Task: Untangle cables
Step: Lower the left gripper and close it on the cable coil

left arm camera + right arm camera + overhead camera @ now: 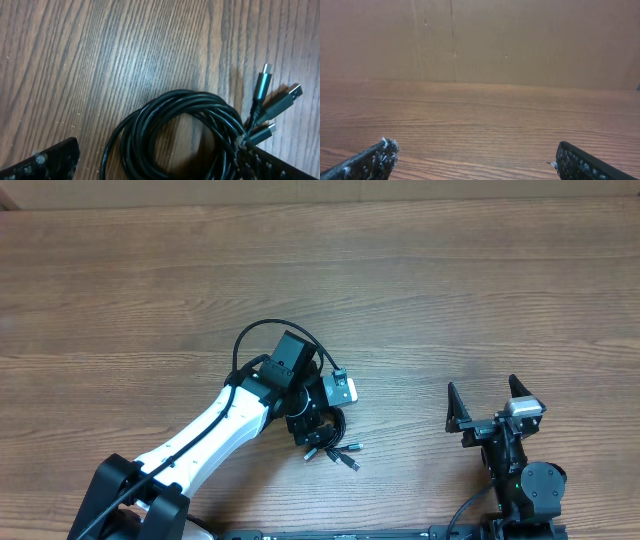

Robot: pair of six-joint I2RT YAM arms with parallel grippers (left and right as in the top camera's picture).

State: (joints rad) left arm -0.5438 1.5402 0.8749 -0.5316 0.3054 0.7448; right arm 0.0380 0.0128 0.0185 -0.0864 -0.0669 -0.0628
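The cables lie as one black coiled bundle on the wooden table, with several plug ends fanning out at the right of the left wrist view. My left gripper is open and stands directly over the coil, one finger on each side of it; its right finger is close to where the plugs leave the bundle. From overhead the bundle pokes out below the left gripper. My right gripper is open with nothing in it, well to the right of the cables, and its own view shows only bare table and the cardboard wall behind it.
The white left arm reaches in diagonally from the bottom left, with its own thick black cable looping above the wrist. A brown cardboard wall backs the far edge of the table.
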